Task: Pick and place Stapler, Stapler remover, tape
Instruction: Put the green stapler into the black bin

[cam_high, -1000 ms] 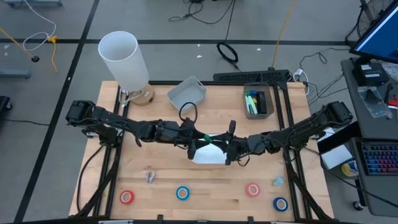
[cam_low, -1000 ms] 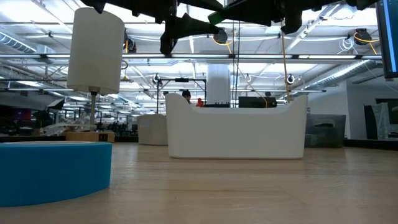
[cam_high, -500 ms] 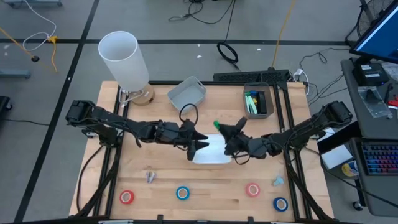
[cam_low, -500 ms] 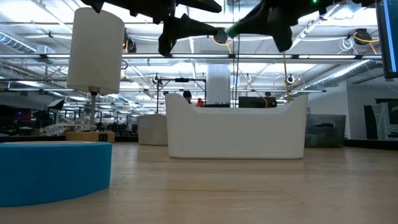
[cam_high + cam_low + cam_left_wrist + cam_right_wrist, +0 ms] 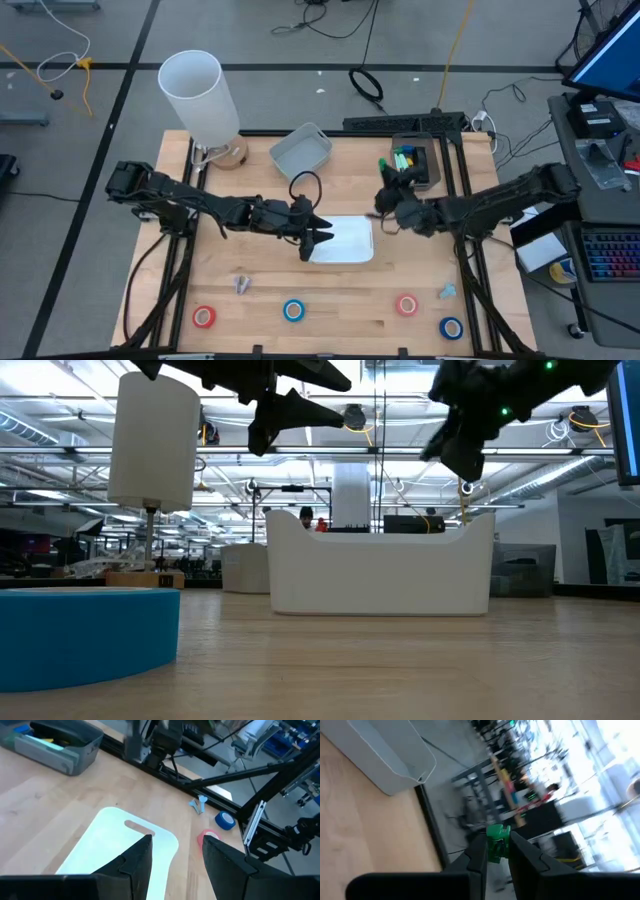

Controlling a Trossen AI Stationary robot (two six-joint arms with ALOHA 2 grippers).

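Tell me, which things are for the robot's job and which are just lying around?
For the job:
- left red tape
- right red tape
- middle blue tape
- corner blue tape
- small green thing, pinched in the right hand
- bin of markers

Just lying about:
- tall white tube
- empty grey bin
- white tray (not sure)

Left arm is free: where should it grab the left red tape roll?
The left red tape roll lies flat, ring up, with bare wood around it. Probably best come straight down, one finger in the core and one outside, pinching the wall; or span its outer rim.
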